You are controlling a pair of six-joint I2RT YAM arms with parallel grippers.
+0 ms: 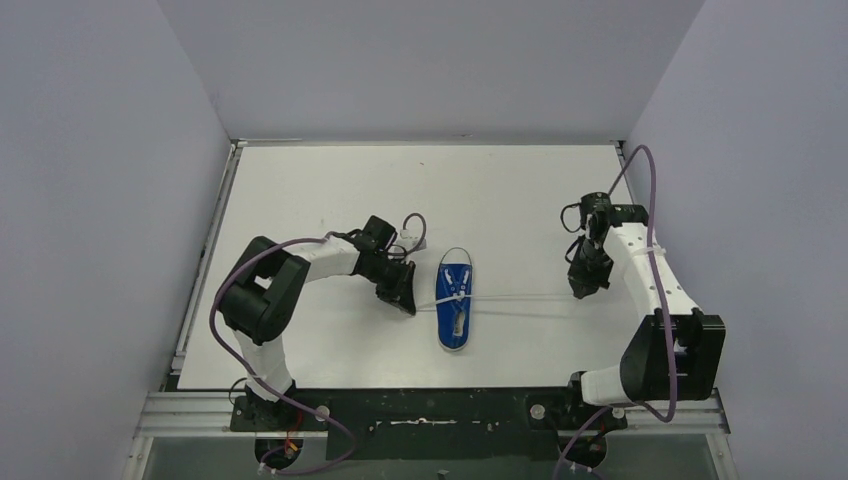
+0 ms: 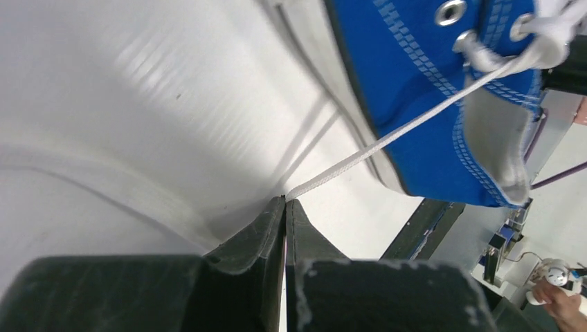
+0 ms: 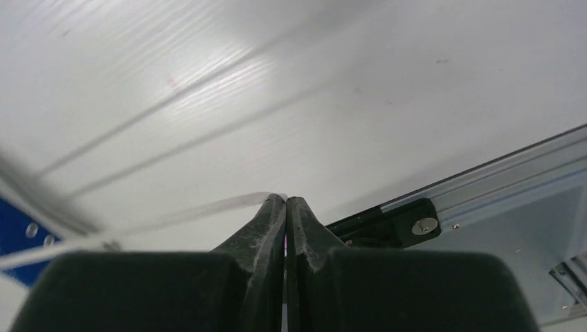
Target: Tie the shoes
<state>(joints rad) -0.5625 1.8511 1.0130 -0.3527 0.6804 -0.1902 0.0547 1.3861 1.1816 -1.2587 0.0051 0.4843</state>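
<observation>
The sneaker (image 1: pixel 456 303) lies near the middle of the table (image 1: pixel 330 190), sole down, toe pointing away from the arm bases. One lace strand runs out of each side of it.

Step in hand, as judged: drawing the laces taut outward to cinch the crossing over the tongue.

Procedure:
- Pull both strands with equal force along one line across the shoe. An uneven pull is likely to drag or twist so light a shoe.
- Hold the strands low, near the table, so the shoe is not lifted.
- Hold the pinch firm, since a thin lace can slip out between flat pads.

Hand state:
- The left hand (image 1: pixel 403 297) sits just beside the shoe's left flank. Its fingers are pressed together on the left strand (image 2: pixel 387 142), which leaves the fingertips taut toward the eyelets.
- The right hand (image 1: pixel 583 285) stands well apart to the right. Its fingers are likewise closed, nipping the end of the right strand (image 1: pixel 520 297).
</observation>
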